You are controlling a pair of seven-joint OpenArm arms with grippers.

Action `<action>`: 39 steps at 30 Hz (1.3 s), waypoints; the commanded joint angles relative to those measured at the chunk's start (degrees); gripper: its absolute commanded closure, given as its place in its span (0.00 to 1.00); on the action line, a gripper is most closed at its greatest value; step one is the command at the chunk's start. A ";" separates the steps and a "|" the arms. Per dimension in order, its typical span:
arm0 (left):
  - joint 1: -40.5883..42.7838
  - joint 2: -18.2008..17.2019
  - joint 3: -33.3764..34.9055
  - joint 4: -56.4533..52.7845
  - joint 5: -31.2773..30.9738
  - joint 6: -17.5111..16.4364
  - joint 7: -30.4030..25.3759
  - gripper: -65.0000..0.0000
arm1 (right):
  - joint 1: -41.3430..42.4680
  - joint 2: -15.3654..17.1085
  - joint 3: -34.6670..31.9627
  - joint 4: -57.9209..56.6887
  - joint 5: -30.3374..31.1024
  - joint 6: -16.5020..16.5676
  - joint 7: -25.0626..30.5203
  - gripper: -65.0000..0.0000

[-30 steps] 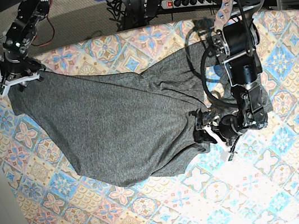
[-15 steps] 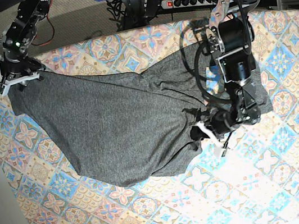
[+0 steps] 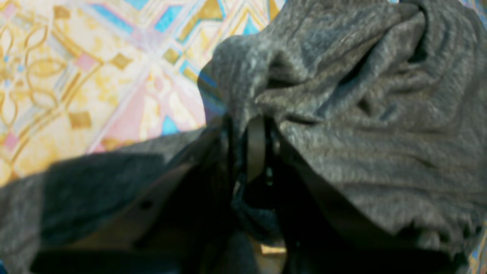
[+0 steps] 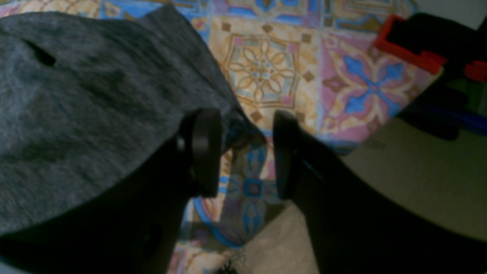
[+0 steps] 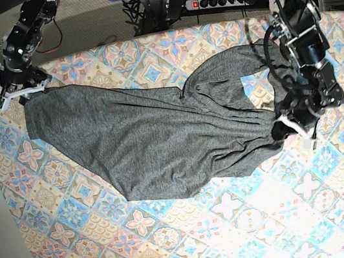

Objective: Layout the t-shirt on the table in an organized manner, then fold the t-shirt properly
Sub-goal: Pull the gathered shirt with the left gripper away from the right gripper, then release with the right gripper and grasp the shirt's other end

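STEP: spreading t-shirt | my left gripper clenched on bunched hem at 3 o'clock | my right gripper released, nothing between jaws, 10 o'clock corner of table | ADVICE: pull toward 3 evenly, low.

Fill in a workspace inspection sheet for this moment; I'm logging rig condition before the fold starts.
Surface: table with a pastel diamond-tile cloth, mostly bare around the garment.
Job's things: t-shirt spread wide but wrinkled, not yet folded.
Clutter: nothing seen on the cloth.
Grippers: left tool shut on the t-shirt's bunched edge; right tool open at the t-shirt's far corner, gripping nothing.
Cables: loops of cable along the left arm; power strip beyond the table.
Surroundings: red clamp at the table corner; carpeted floor past the edge.
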 commanded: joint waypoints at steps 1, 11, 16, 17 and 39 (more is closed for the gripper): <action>1.91 -1.86 -0.06 -0.46 6.96 3.00 6.39 0.94 | 0.23 0.55 0.09 1.23 0.15 0.06 1.19 0.66; 3.75 -3.71 -2.25 -0.46 6.87 3.00 6.39 0.94 | -0.21 2.22 -4.21 7.74 0.15 10.26 1.37 0.66; 7.18 -6.17 -2.43 -0.02 6.43 3.00 6.39 0.94 | 0.32 6.44 -9.93 8.44 0.06 10.96 1.37 0.66; 8.23 -6.52 -2.43 1.12 6.43 3.00 6.39 0.94 | 0.32 7.32 -11.77 8.44 0.06 10.96 1.37 0.66; 19.49 -5.99 -2.52 15.63 7.04 3.00 6.92 0.94 | 31.35 15.06 -48.17 -16.88 0.15 11.76 5.41 0.66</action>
